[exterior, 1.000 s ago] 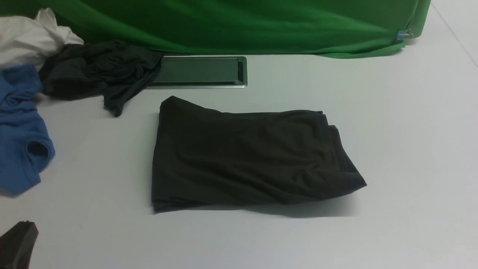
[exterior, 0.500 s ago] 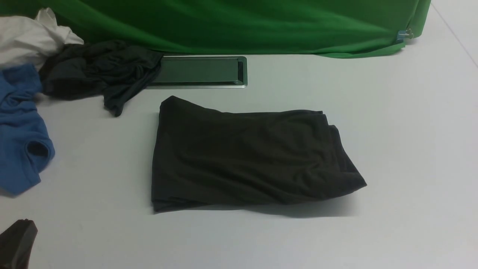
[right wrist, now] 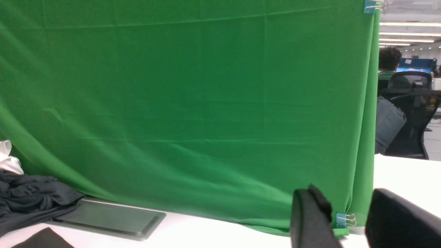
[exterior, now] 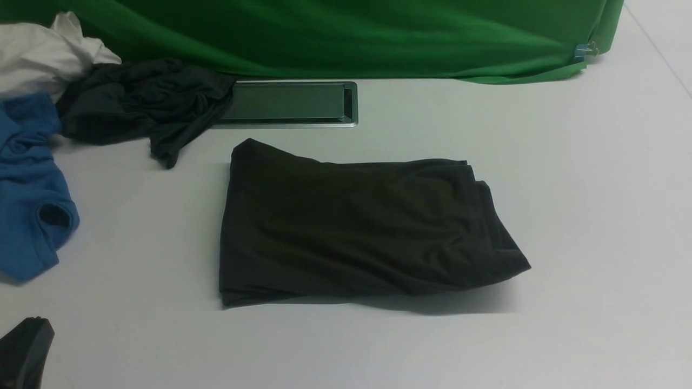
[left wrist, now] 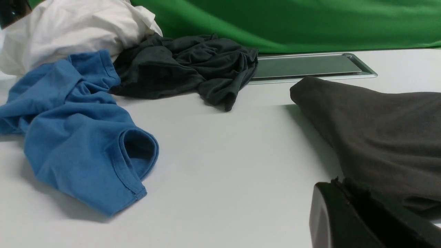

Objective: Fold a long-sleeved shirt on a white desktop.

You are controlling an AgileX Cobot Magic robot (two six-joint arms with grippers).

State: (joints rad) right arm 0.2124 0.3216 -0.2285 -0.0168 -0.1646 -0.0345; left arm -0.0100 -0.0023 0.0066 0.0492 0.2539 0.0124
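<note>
Your right gripper [right wrist: 349,220], seen only by its own wrist camera, has its jaws parted on nothing; your left gripper [exterior: 24,351] is closed and empty. The long-sleeved shirt [exterior: 357,227] lies folded mid white desktop [exterior: 594,189]. Three loose garments crowd the far left: blue shirt [exterior: 27,200], dark garment [exterior: 135,102], white cloth [exterior: 43,54].

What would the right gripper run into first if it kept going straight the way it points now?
Most likely the green backdrop. The right gripper, open and empty, faces it, near the cloth's clipped lower corner, with only bare white desktop between. Depth is hard to judge; it might pass just beyond the cloth's edge.
</note>
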